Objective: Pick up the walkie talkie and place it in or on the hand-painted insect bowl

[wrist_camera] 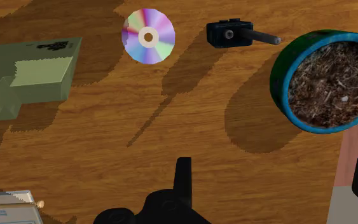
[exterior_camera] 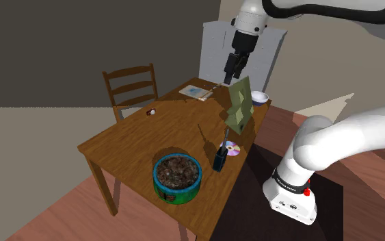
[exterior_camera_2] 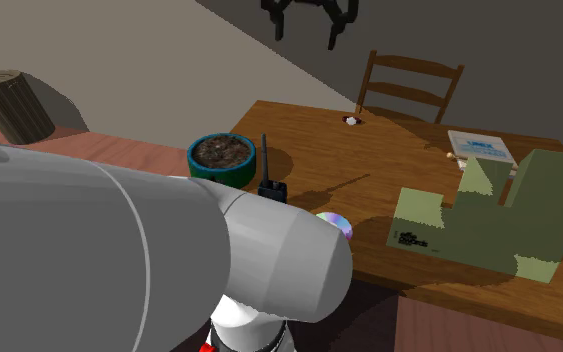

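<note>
The walkie talkie (exterior_camera: 219, 157) is small and black and stands upright near the table's edge on the shoulder view's right, its thin antenna pointing up. Right beside it is the insect bowl (exterior_camera: 177, 179), green-sided with a blue rim and full of brown crumbly matter. My gripper (exterior_camera: 234, 72) hangs high above bare table nearer the bowl's end, open and holding nothing. In the wrist view the walkie talkie (wrist_camera: 229, 34) lies well beyond my gripper (wrist_camera: 273, 184), with the bowl (wrist_camera: 323, 79) next to it. The second exterior view has the walkie talkie (exterior_camera_2: 272, 187), the bowl (exterior_camera_2: 222, 156) and my gripper (exterior_camera_2: 309, 28).
A shiny disc (exterior_camera: 232, 149) lies by the walkie talkie. A notched green box (exterior_camera: 239, 104) stands off to one side of the gripper. A book (exterior_camera: 197, 90) and a white bowl (exterior_camera: 260, 98) sit at the table's far end. A wooden chair (exterior_camera: 130, 87) stands behind the wooden table (exterior_camera: 136, 140).
</note>
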{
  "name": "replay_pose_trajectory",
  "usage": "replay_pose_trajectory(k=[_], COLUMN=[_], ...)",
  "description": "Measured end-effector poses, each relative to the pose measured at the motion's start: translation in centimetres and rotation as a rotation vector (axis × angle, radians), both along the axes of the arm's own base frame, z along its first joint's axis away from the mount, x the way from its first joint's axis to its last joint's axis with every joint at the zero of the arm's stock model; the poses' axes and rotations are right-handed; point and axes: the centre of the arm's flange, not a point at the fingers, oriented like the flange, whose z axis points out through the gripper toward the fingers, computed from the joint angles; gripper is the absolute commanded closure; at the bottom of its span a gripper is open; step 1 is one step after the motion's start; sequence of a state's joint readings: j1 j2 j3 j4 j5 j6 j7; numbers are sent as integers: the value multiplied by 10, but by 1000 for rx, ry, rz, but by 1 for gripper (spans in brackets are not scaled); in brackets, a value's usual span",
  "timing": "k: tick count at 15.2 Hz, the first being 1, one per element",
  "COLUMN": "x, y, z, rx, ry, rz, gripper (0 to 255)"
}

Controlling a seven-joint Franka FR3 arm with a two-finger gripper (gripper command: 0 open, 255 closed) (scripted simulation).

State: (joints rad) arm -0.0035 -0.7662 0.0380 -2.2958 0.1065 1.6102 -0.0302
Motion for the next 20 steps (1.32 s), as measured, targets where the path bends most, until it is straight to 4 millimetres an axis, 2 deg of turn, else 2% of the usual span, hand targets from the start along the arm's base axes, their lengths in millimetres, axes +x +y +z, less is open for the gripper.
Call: replay_pose_trajectory(k=[1, 4, 9, 16, 20], x=[0, -3, -3, -20, -28], y=[0, 0, 2, 4, 12], z=[0, -26, -89, -181, -235], rx=[0, 5, 17, 34, 43], ry=[0, 17, 58, 113, 145], rz=[0, -118, -405, -819, -1054], gripper=[0, 0, 0, 0, 0])
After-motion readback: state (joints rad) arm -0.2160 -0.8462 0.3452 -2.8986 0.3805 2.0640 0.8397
